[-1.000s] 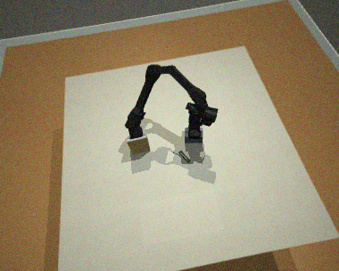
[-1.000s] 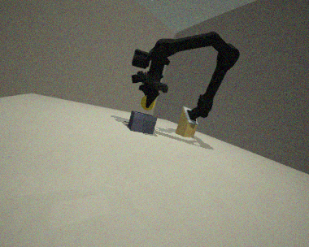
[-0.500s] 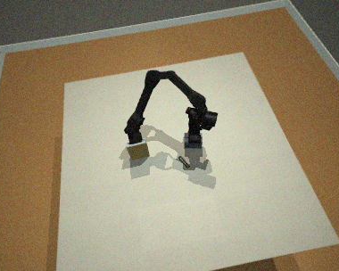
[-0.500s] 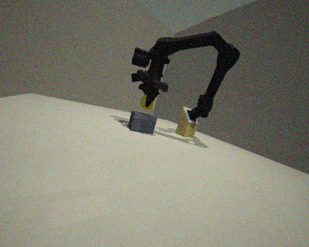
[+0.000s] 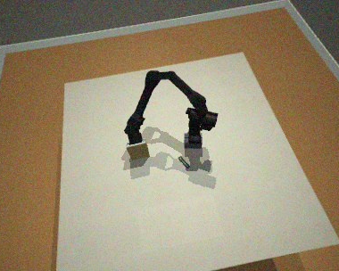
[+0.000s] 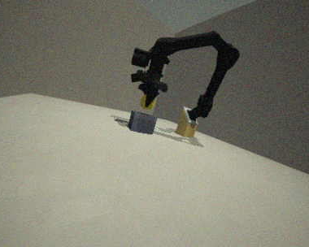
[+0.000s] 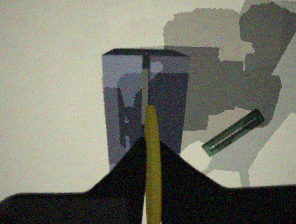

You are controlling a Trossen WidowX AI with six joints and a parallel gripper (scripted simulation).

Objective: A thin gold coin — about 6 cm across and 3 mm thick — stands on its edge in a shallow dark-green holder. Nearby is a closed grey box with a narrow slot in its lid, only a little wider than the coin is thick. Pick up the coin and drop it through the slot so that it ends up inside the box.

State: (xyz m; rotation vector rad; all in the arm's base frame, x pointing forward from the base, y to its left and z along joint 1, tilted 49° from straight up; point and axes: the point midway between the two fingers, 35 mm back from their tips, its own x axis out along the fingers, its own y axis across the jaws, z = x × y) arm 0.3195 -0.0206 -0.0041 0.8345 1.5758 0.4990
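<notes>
The gripper [image 6: 148, 103] [image 7: 147, 143] had its 2 fingers closed on the gold coin [image 6: 144, 101] [image 7: 152, 165], holding it upright above the grey box [image 5: 193, 142] [image 6: 142, 123] [image 7: 111, 100]. The slot [image 7: 145, 90] ran along the lid. The 1 green holder [image 5: 184, 162] [image 7: 233, 133] lay near the box, apart from it. The arm [image 5: 145, 94] [image 6: 189, 41] reached over from a yellowish block [image 5: 137, 151] [image 6: 185, 127].

Looked like a robotics lab or test station: black jointed arm [image 5: 165, 75] [image 6: 189, 41] mounted on a pale bench [image 5: 190, 214] [image 6: 153, 183], slotted box [image 5: 193, 142] [image 6: 142, 123] [image 7: 170, 100] below, plain grey walls [image 6: 55, 53] behind.
</notes>
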